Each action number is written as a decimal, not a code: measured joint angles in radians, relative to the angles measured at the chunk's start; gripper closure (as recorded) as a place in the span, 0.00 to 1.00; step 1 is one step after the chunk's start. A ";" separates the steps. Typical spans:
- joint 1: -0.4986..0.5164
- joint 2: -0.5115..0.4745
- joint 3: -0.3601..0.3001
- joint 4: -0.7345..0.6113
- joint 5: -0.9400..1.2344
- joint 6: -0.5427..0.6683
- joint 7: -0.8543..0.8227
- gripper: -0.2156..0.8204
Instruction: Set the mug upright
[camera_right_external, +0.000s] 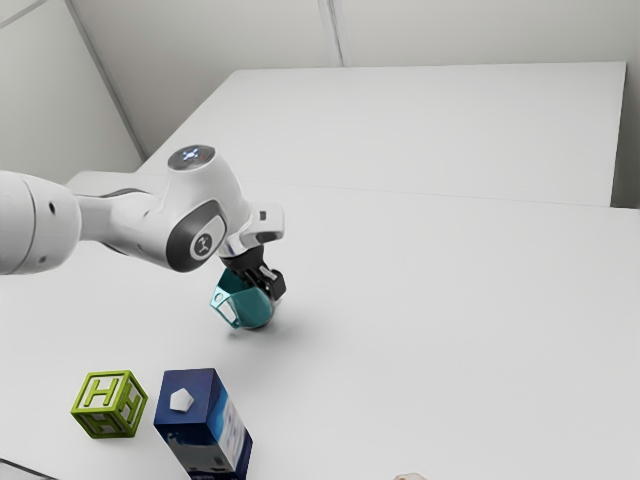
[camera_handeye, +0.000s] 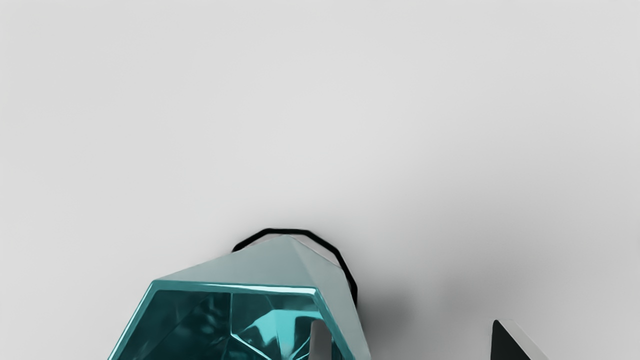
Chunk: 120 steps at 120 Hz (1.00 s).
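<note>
While the mug (camera_right_external: 250, 308) stands, apparently upright, on the tabletop (camera_right_external: 400, 330), its wall lies between the spread jaws, one finger (camera_handeye: 320, 342) inside, one outside: this alignment governs closing or withdrawal alike.

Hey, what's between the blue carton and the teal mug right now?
White tabletop, with a soft shadow near the mug, fills the stretch from there to the blue carton. The exterior view shows it.
</note>
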 joint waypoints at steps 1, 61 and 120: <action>0.000 -0.001 0.000 0.000 0.000 0.000 0.000 0.51; 0.030 -0.090 -0.011 0.080 0.003 -0.057 -0.002 0.32; 0.058 0.245 0.048 0.895 -0.107 -0.712 -0.021 0.22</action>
